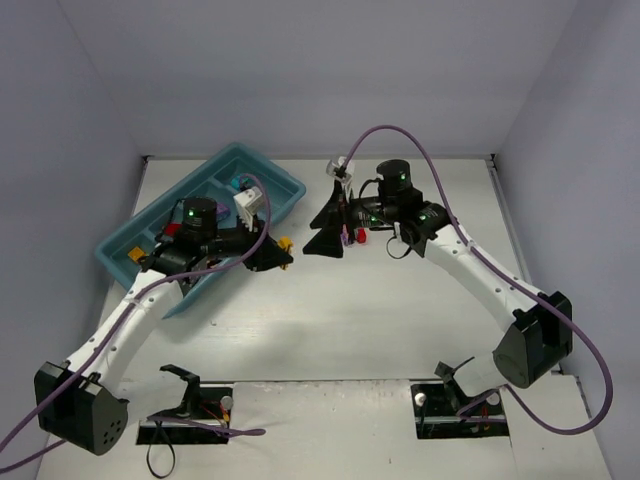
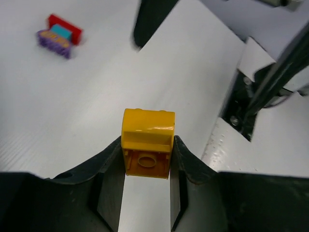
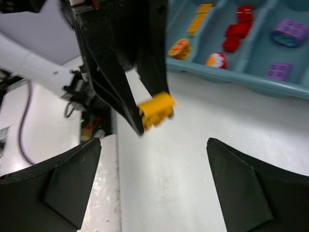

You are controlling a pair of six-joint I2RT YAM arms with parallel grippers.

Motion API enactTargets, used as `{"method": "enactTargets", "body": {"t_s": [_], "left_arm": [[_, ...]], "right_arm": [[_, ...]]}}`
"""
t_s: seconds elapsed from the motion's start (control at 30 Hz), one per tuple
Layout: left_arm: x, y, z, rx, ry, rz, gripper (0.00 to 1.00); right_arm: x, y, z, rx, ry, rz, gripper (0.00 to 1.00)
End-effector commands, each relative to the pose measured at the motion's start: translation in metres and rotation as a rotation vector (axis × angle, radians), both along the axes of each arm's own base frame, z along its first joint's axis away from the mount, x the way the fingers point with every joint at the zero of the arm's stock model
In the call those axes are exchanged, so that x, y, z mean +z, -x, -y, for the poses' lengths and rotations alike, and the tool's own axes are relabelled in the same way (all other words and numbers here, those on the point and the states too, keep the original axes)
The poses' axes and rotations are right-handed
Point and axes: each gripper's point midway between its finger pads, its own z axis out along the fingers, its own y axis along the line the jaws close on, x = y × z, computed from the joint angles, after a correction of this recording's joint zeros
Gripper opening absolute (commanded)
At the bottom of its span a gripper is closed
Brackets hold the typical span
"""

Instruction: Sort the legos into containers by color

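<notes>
The left gripper point(image 2: 147, 147) is clamping a yellow lego point(image 2: 147, 128) between its jaws. The right gripper point(image 3: 153, 147) is hanging wide apart, gripping nothing.

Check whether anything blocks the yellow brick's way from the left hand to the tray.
Nothing visible does. The left hand holds the yellow brick beside the tray, with only bare table between them in the right wrist view. The compartment already holding yellow pieces is open on top.

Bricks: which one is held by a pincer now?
The yellow brick, in the left pincer; the others lie in the tray or on the table.
</notes>
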Motion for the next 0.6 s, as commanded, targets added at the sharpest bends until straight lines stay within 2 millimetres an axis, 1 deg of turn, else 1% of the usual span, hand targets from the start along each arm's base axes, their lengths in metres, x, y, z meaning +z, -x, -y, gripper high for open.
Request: {"method": "enactTargets", "body": {"t_s": [0.0,0.03,0.07,0.1,0.13,0.17,0.2,0.23,0.27,0.3,0.33,0.4,0.43,0.47,0.5,0.53,0.57], "left_arm": [[-0.001,-0.03,-0.039,0.224,-0.039,0.026,0.0],[-0.002,-0.034,-0.052,0.281,-0.051,0.021,0.0],[-0.005,-0.045,-0.073,0.381,-0.061,0.001,0.0],[-0.007,-0.057,-0.096,0.518,-0.104,0.009,0.0],[-0.016,-0.06,-0.115,0.613,-0.145,-0.023,0.0],[-0.02,-0.068,-0.14,0.743,-0.17,-0.053,0.0],[-0.024,-0.071,-0.158,0.835,-0.2,-0.068,0.0],[-0.03,-0.073,-0.188,0.981,-0.27,-0.087,0.0],[-0.034,-0.073,-0.205,1.084,-0.285,-0.123,0.0],[-0.038,-0.073,-0.228,1.188,-0.313,-0.148,0.0],[-0.045,-0.07,-0.246,1.265,-0.349,-0.19,0.0],[-0.055,-0.068,-0.282,1.42,-0.376,-0.248,0.0],[-0.063,-0.07,-0.29,1.452,-0.385,-0.287,0.0],[-0.068,-0.072,-0.298,1.475,-0.39,-0.308,0.0],[-0.08,-0.075,-0.306,1.494,-0.409,-0.351,0.02],[-0.084,-0.075,-0.318,1.533,-0.41,-0.371,0.08],[-0.087,-0.078,-0.324,1.55,-0.413,-0.387,0.1]], "right_arm": [[0.028,-0.034,0.019,-0.203,-0.022,0.118,0.89],[0.027,-0.039,0.025,-0.257,-0.01,0.114,0.92],[0.025,-0.046,0.031,-0.31,0.002,0.114,0.93],[0.021,-0.066,0.045,-0.434,0.03,0.121,0.93],[0.023,-0.071,0.053,-0.504,0.036,0.118,0.95],[0.013,-0.078,0.061,-0.564,0.065,0.104,0.95],[0.009,-0.082,0.068,-0.615,0.081,0.101,0.95],[0.005,-0.092,0.08,-0.702,0.107,0.107,0.95],[-0.003,-0.093,0.085,-0.738,0.128,0.086,0.95],[-0.014,-0.094,0.091,-0.766,0.154,0.068,0.95],[-0.019,-0.097,0.098,-0.81,0.174,0.061,0.95],[-0.039,-0.096,0.105,-0.851,0.217,0.012,0.95],[-0.045,-0.097,0.109,-0.869,0.234,0.003,0.95],[-0.05,-0.097,0.111,-0.877,0.245,-0.002,0.95],[-0.057,-0.097,0.113,-0.892,0.259,-0.017,0.95],[-0.068,-0.095,0.119,-0.913,0.296,-0.044,0.95],[-0.07,-0.098,0.125,-0.952,0.312,-0.041,0.95]]}}
